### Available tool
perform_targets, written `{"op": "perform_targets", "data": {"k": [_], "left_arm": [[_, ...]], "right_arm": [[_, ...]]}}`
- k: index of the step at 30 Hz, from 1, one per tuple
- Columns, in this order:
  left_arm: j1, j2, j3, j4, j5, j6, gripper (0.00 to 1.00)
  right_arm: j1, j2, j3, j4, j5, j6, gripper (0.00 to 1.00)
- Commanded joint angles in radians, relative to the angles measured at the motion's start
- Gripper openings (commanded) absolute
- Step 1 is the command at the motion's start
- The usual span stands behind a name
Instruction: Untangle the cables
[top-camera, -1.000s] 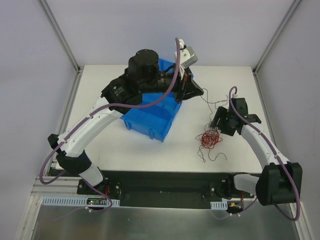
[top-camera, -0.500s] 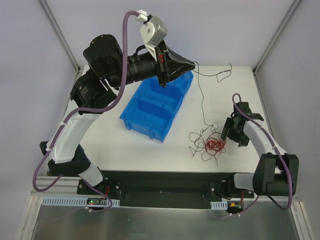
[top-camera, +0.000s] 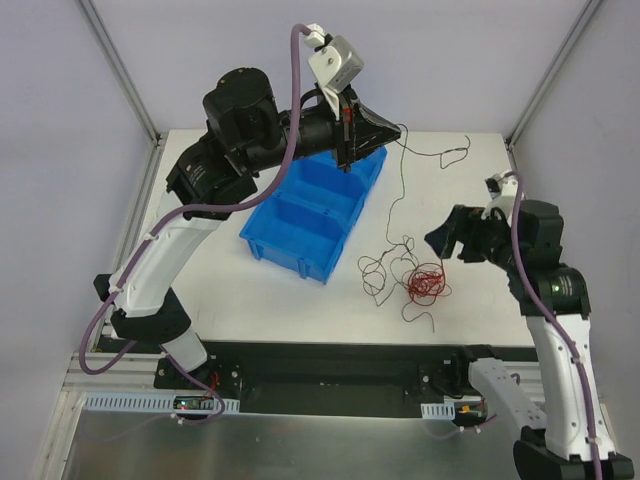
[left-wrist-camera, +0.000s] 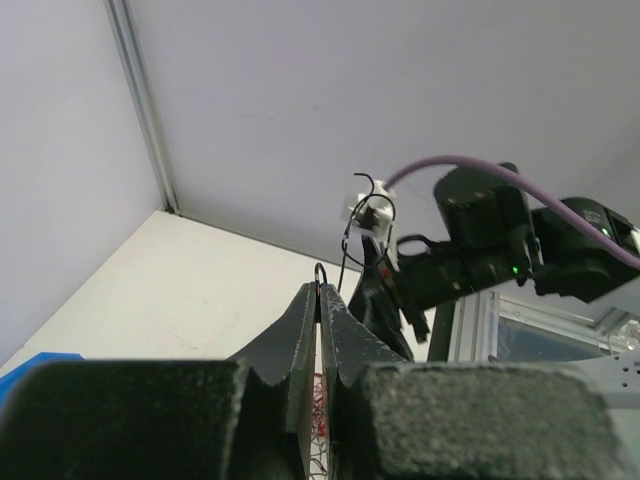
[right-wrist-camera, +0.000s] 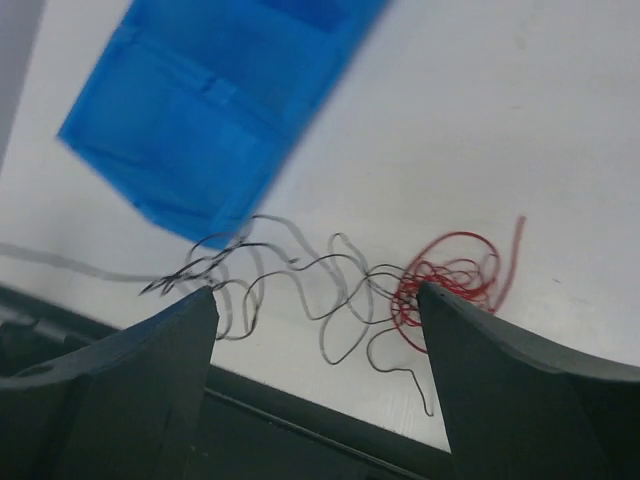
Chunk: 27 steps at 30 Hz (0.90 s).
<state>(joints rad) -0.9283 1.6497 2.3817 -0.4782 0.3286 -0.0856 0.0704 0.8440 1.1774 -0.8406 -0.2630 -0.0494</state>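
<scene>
The left gripper (top-camera: 392, 130) was pressed together on a black strand (top-camera: 402, 165), held high over the table's (top-camera: 220, 290) 12 o'clock edge. The strand hung down to the cables (top-camera: 418, 281), a red-and-black tangle at 4 o'clock from the blue bin (top-camera: 300, 225). The right gripper (top-camera: 450, 243) hovered, spread wide, at the tangle's 2 o'clock.

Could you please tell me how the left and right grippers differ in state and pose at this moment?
The left gripper is shut, pinching a black cable; the right gripper is open and holds nothing. The left gripper is raised by the blue bin's far corner, its strand hanging to the table; the right gripper hovers near the red tangle, pointing left and slanting down. Both are clear of the table.
</scene>
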Motion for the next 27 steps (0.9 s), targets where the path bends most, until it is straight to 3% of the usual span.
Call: {"op": "perform_targets", "data": {"k": [1,6,13,17,21,25,27], "left_arm": [[0.005,0.010,0.020,0.027,-0.007,-0.006,0.00],[0.011,-0.001,0.007,0.027,0.007,-0.023,0.00],[0.013,0.001,0.010,0.024,0.043,-0.042,0.00],[0.013,-0.005,0.011,0.027,0.049,-0.049,0.00],[0.011,-0.007,0.051,0.026,-0.002,-0.026,0.00],[0.009,-0.016,0.123,0.007,-0.221,0.076,0.00],[0.008,-0.036,0.126,0.006,-0.314,0.121,0.00]], "right_arm": [[0.136,-0.123,-0.171,0.272,-0.211,-0.003,0.84],[0.252,-0.146,-0.217,0.495,-0.191,0.046,0.84],[0.445,-0.002,-0.111,0.505,0.082,-0.038,0.81],[0.454,0.065,-0.110,0.518,0.166,-0.012,0.65],[0.454,0.072,-0.255,0.561,0.331,0.075,0.38],[0.444,0.027,-0.534,0.606,0.562,0.138,0.31],[0.413,0.039,-0.605,0.598,0.600,0.163,0.31]]}}
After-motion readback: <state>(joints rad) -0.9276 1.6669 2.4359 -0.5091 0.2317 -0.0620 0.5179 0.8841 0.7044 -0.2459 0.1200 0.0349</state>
